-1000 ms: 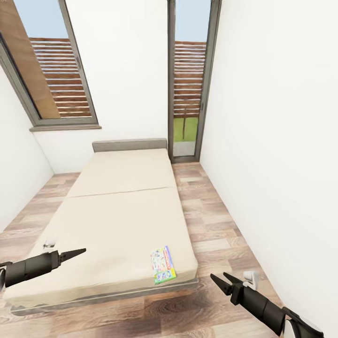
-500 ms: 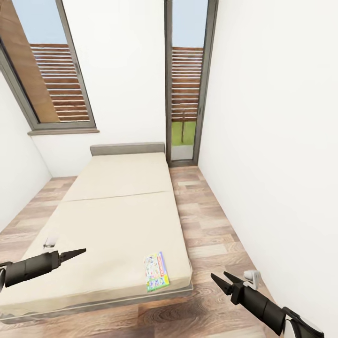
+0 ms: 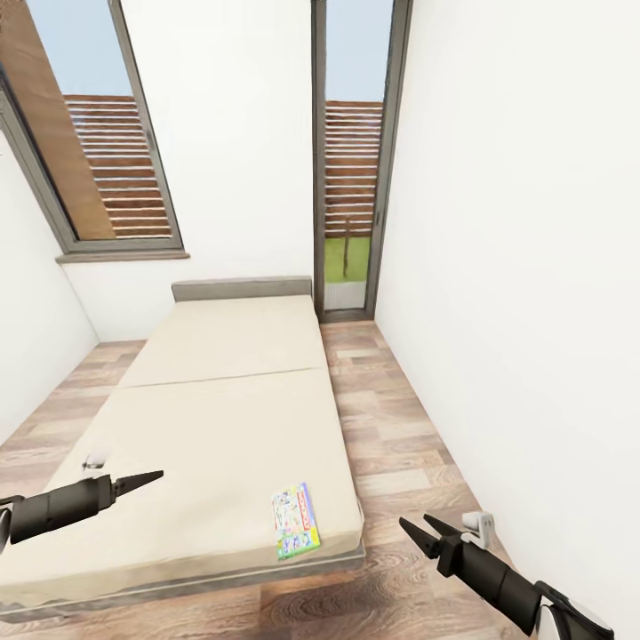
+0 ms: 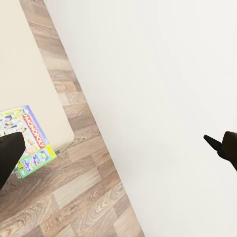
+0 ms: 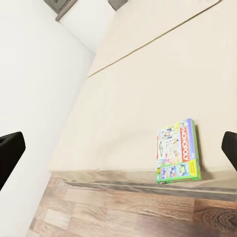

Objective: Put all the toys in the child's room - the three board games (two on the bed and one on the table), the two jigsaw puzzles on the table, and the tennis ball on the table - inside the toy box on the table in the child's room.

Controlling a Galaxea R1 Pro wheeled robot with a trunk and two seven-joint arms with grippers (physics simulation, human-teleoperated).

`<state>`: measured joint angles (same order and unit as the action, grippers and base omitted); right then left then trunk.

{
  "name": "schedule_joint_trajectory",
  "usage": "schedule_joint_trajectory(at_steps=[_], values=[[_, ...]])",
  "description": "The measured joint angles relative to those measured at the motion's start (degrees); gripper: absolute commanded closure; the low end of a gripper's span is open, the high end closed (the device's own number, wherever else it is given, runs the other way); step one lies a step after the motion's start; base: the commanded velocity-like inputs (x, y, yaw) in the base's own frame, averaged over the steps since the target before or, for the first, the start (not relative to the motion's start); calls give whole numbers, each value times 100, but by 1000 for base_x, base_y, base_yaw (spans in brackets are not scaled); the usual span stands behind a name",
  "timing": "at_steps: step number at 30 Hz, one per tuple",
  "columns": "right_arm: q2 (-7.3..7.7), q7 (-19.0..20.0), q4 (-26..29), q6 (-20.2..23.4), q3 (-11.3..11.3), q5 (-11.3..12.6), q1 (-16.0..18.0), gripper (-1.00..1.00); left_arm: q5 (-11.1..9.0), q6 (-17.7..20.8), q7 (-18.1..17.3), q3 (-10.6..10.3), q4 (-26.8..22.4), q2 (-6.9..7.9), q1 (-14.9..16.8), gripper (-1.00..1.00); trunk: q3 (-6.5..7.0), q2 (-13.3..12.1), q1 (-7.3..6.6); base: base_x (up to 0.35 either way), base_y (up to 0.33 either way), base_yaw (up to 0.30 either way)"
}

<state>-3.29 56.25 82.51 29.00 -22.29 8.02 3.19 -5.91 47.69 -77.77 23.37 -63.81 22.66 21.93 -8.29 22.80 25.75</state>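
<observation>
Both pincers hang at the near end of the bed [image 3: 227, 418] with nothing in them. Left pincer [image 3: 149, 479] reaches in from the head view's left edge, its dark fingers spread wide open over the beige mattress; from this angle they look closed, but one is hiding the other. Right pincer [image 3: 416, 530] sits above the wood-plank floor [image 3: 391, 427] just off the bed's near right corner, its two fingers spread in a clear V, gripping nothing.

One board game [image 3: 296, 520] lies flat on the mattress close to that near right corner, by the foot edge, a thin rectangular box with a white-green printed lid and a red strip along one long side. In the right wrist view the same box [image 5: 177, 150] rests at the mattress edge above the dark grey frame, between the two dark fingertips at the picture's sides and apart from both. In the left wrist view it [image 4: 28, 140] shows partly behind one dark finger, with floor planks and a white wall [image 4: 163, 98] beyond.

Past the bed stand the grey headboard [image 3: 242, 288], a slanted window [image 3: 98, 142] and a tall narrow glazed door [image 3: 354, 160].
</observation>
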Motion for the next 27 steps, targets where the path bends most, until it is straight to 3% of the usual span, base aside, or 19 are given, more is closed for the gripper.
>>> schedule_joint_trajectory(at_steps=[11,27], values=[[-2,-7,-4,0,3,-7,0,-100,17,16,28,-15,6,-7,0,-100,104,0,0,0,0,0],[9,-5,-8,-2,0,-9,0,-100,46,51,92,-47,9,-55,0,-100,-62,641,352,0,0,3]])
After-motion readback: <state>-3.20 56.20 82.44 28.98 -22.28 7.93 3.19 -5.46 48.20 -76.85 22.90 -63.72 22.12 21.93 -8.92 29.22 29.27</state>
